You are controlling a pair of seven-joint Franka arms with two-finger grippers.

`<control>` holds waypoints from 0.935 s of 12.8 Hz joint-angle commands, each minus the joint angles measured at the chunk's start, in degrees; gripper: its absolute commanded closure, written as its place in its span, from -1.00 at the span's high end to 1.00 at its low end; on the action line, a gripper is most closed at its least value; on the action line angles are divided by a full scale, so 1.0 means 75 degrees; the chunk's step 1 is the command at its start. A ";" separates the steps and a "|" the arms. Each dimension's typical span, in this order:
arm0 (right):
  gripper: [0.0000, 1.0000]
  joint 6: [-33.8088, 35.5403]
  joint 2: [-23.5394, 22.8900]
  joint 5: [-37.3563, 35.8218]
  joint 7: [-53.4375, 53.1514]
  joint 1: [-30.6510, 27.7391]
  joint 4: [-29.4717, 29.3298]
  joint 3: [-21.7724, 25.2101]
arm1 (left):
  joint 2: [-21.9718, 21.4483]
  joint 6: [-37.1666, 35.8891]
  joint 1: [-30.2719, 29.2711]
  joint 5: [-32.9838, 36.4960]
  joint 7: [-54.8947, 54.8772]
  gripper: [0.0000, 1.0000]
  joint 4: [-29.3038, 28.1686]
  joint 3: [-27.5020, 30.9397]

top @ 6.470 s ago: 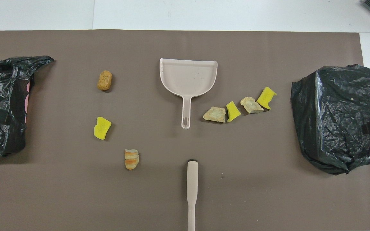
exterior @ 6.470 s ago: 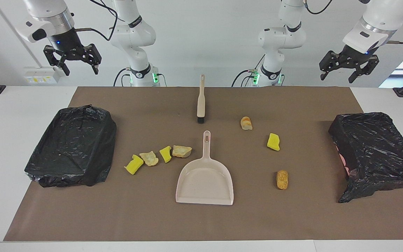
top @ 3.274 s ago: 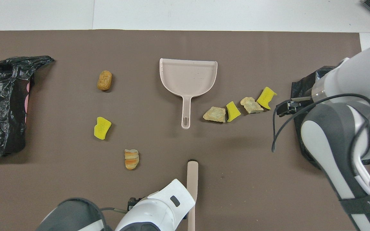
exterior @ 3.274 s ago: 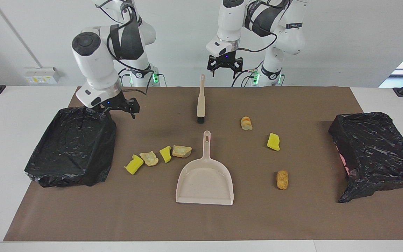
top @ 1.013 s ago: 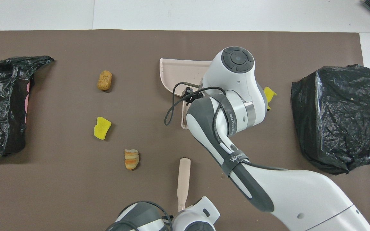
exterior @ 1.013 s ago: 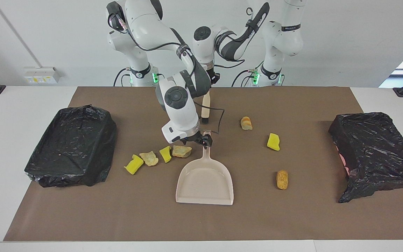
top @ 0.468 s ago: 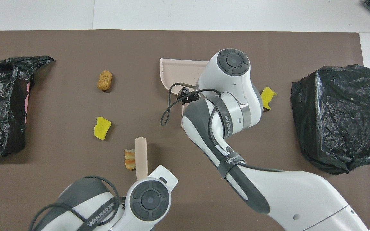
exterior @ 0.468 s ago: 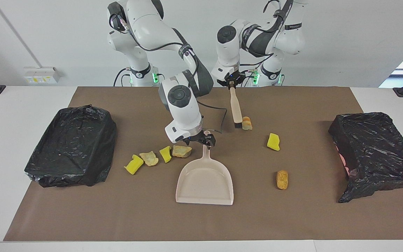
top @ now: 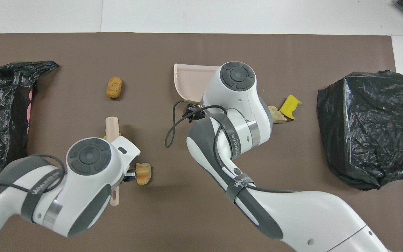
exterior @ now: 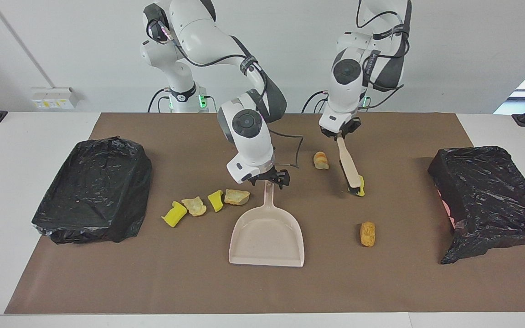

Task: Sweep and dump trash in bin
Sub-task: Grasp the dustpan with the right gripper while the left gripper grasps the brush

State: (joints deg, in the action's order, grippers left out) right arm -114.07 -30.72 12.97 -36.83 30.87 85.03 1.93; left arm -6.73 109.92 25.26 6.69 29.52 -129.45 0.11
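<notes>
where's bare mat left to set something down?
Bare: the mat strip from the dustpan mouth to the table edge farthest from the robots, and between the tan lump and the bin. Crowded: beside the dustpan handle, four trash pieces.

In the overhead view the right arm [top: 236, 115] covers most of the dustpan [top: 187, 80] and several trash chunks beside it, while the left arm [top: 82, 175] hides the brush [top: 111, 125] handle's middle and the yellow piece at its bristles.
</notes>
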 commanded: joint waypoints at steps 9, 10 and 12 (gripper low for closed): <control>-0.17 -0.0213 0.0053 -0.0464 0.0493 0.0103 0.0288 0.0001 | 0.0301 0.1305 -0.1869 0.0585 -0.2741 -1.00 -0.0596 -0.0144; -0.74 -0.0202 0.0053 -0.0464 0.0447 0.0115 0.0265 0.0012 | 0.0137 0.1271 -0.1625 0.0585 -0.2741 -1.00 -0.0773 -0.0167; -1.00 -0.0166 0.0053 -0.0592 0.0318 0.0196 0.0229 0.0036 | 0.0019 0.1235 -0.1225 0.0527 -0.2741 -1.00 -0.0938 -0.0179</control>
State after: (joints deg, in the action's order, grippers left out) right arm -114.45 -30.71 9.86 -34.34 31.84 86.49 2.06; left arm -3.39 118.36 13.27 9.96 9.26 -133.04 -1.53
